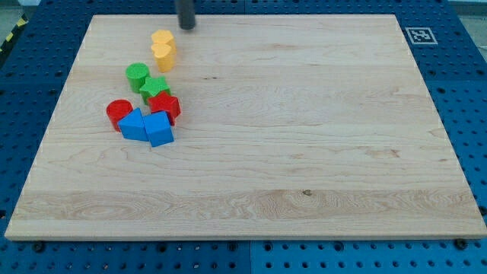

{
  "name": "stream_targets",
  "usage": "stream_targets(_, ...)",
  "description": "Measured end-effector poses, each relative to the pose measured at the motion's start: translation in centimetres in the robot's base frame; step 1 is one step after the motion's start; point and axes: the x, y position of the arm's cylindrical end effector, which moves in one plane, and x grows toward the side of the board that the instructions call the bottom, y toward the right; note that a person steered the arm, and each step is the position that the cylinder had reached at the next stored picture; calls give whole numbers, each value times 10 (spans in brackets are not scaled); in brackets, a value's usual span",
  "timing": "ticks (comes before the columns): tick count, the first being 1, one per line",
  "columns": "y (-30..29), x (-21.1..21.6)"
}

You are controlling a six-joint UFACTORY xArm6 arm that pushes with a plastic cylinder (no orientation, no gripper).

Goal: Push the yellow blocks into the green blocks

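Above the yellow blocks (pixel 162 47), my tip (pixel 186 27) shows, rod cropped; no end effector

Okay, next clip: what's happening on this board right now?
A rod arm is working on pushing the yellow blocks into the green blocks. My tip sits at the view's top edge, just up and right of the yellow pair, not touching them. The yellows lie a short gap above the greens, which sit against a red and blue cluster.
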Motion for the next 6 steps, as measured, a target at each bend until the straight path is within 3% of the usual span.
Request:
stream_targets(1,-25,24)
stream_targets(3,14,28)
stream_targets(5,-11,43)
stream_targets(6,-24,73)
